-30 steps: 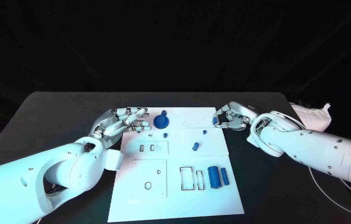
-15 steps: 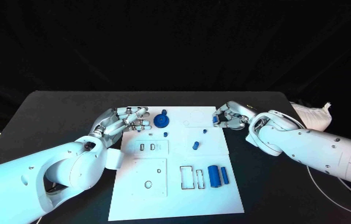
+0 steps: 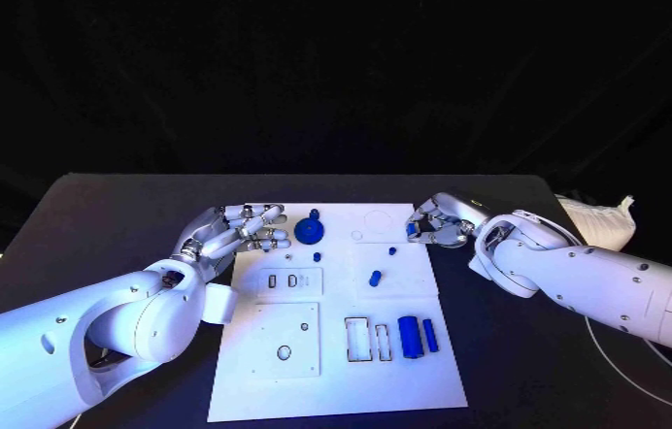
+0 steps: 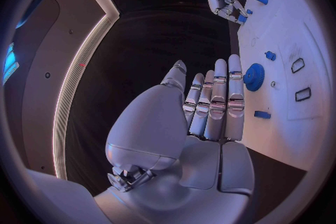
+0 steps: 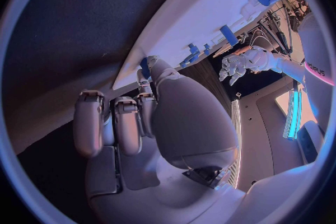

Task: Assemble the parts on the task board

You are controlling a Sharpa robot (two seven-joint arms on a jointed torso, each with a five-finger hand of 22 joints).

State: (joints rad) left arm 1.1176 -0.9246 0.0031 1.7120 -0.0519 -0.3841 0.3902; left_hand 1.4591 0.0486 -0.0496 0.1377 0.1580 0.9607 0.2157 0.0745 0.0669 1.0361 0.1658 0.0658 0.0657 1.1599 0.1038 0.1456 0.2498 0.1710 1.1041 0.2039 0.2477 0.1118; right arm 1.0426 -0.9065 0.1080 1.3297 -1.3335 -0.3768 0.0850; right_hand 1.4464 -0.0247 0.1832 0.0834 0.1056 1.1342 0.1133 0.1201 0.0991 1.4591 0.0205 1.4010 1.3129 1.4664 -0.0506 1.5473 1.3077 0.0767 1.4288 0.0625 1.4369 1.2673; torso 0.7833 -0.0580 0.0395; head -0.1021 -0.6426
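Observation:
The white task board (image 3: 336, 371) lies in the middle of the black table. My right hand (image 3: 438, 224) hovers at the board's far right edge and pinches a small blue part (image 3: 415, 229) in its fingertips; the right wrist view shows that part (image 5: 145, 66) beside the thumb. My left hand (image 3: 235, 232) is at the board's far left edge, fingers straight and holding nothing, just short of the blue gear (image 3: 310, 228). In the left wrist view the gear (image 4: 254, 77) lies just right of the fingertips (image 4: 233, 61). A blue cylinder (image 3: 409, 337) and a blue bar (image 3: 430, 336) lie near the board's right edge.
Two small blue pegs (image 3: 318, 255) (image 3: 390, 250) and a blue oblong piece (image 3: 376, 279) sit mid-board. Two small slots (image 3: 282, 281) and two long rectangular cutouts (image 3: 367, 340) mark the board. A white cloth-like thing (image 3: 596, 220) lies at the table's right edge.
Almost nothing differs: the right hand keeps its pinch on the small blue part and has shifted very slightly, and the left hand holds its place.

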